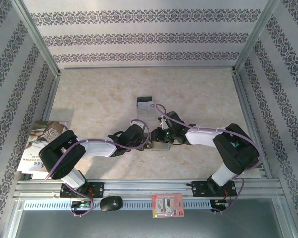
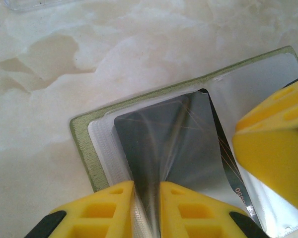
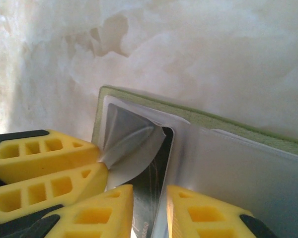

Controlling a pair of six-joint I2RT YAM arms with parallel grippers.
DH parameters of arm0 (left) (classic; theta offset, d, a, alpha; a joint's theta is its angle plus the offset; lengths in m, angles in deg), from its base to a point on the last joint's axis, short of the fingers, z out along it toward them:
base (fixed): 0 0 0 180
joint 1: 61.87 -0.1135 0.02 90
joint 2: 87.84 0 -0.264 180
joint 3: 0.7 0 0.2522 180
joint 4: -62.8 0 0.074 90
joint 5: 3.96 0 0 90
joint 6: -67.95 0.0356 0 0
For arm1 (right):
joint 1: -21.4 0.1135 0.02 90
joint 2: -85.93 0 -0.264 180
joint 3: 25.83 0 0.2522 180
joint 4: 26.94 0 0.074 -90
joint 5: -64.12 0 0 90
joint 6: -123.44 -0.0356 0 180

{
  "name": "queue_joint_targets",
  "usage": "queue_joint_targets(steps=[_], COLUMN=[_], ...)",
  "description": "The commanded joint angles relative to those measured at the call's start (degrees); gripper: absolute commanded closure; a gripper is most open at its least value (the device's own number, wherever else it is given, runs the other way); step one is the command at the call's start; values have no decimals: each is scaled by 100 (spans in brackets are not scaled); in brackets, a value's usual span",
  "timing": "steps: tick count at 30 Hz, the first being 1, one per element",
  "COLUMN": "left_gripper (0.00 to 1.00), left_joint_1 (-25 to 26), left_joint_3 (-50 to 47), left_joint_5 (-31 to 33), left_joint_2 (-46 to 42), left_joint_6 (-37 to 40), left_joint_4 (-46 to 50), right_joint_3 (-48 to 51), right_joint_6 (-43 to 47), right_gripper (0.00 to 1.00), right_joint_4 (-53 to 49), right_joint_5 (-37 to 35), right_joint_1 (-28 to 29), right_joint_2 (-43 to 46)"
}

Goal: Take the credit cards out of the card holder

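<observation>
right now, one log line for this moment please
left gripper: part open at card holder flap | right gripper: straddling card edge, grip unclear | card: not yet out

Olive card holder open flat; dark shiny credit card tucked inside.

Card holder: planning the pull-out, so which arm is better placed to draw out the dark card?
Right, probably: the right claw straddles the dark card at its edge, while the left claw is part open at the clear pocket film.

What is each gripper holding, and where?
The left gripper is part open at the card holder's clear pocket film, at the lifted corner. The right gripper straddles the exposed end of the credit card; a hold cannot be told.
</observation>
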Motion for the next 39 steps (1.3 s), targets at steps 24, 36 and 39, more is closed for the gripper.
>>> queue_joint_targets(steps=[24,36,39], left_gripper=[78,74,75], left_joint_1=[119,110,111], left_joint_3=[-206,-252,-207], left_joint_5=[-65,-31,-65], left_joint_2=[-49,-96,-20], left_joint_6=[-40,-66,-50], left_joint_4=[414,392,390], right_joint_3=[21,49,-13], right_joint_6=[62,283,284], right_gripper=[100,100,94], right_joint_4=[-205,-748,-699], right_joint_5=[-95,-635,-413], right_joint_1=[32,36,44], right_joint_2=[-5,487,369])
